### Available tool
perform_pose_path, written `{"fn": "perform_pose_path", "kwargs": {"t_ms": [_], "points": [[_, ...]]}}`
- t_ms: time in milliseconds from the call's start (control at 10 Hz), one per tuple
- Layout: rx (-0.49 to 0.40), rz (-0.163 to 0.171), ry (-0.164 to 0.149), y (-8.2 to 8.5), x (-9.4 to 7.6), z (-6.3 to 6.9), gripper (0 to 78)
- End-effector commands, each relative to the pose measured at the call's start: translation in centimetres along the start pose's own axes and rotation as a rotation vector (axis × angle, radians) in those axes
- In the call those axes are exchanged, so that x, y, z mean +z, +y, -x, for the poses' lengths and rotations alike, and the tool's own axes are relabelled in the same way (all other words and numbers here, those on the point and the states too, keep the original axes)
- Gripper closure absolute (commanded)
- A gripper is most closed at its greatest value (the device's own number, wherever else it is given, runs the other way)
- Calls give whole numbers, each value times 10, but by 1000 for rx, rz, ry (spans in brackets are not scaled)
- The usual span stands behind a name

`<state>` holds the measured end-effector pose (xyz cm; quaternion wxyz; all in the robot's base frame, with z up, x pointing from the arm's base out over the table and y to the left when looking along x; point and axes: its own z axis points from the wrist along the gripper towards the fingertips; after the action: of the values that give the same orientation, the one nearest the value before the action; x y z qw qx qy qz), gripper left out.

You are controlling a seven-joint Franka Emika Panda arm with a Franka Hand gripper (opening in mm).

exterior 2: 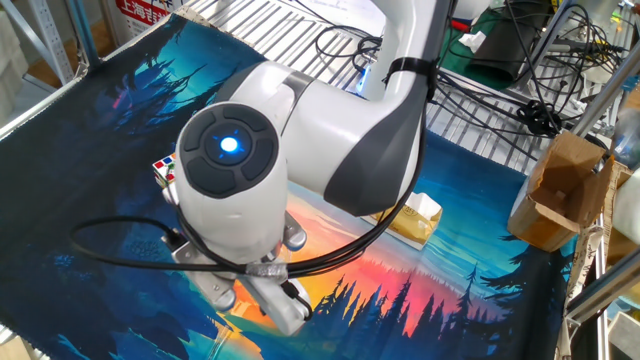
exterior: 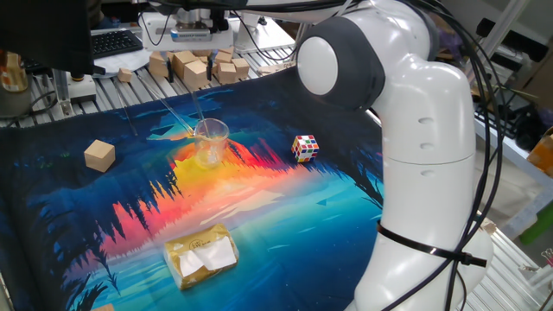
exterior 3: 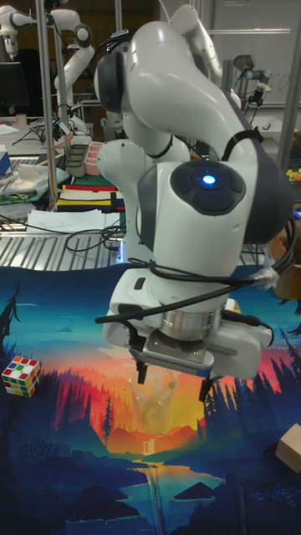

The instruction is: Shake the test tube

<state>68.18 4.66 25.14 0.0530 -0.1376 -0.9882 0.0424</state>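
Observation:
A clear beaker (exterior: 210, 141) stands on the colourful mat, and in the tall fixed view the beaker (exterior 3: 159, 399) sits just below my hand. The test tube (exterior: 176, 114) is a thin clear tube that lies on the mat behind the beaker, pointing toward the upper left. Another thin clear rod (exterior: 200, 112) lies beside it. My gripper (exterior 3: 172, 378) hangs above the beaker, open, with a fingertip (exterior 3: 140, 369) on each side and nothing between them. In the other fixed view the arm hides the fingers and most of the beaker, but the tube's end shows on the mat.
A wooden cube (exterior: 99, 155) lies left of the beaker, a Rubik's cube (exterior: 304, 148) to its right, and a yellow packet (exterior: 201, 256) nearer the front. Several wooden blocks (exterior: 194, 65) are piled behind the mat. A cardboard box (exterior 2: 560, 190) stands off the mat's corner.

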Motion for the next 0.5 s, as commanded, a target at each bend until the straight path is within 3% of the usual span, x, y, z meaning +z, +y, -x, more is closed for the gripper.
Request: {"fn": "perform_pose_path", "kwargs": {"t_ms": [100,500], "points": [[29,-5,-5,-3,7,-7,1],[40,-6,-2,-4,13,-9,1]]}}
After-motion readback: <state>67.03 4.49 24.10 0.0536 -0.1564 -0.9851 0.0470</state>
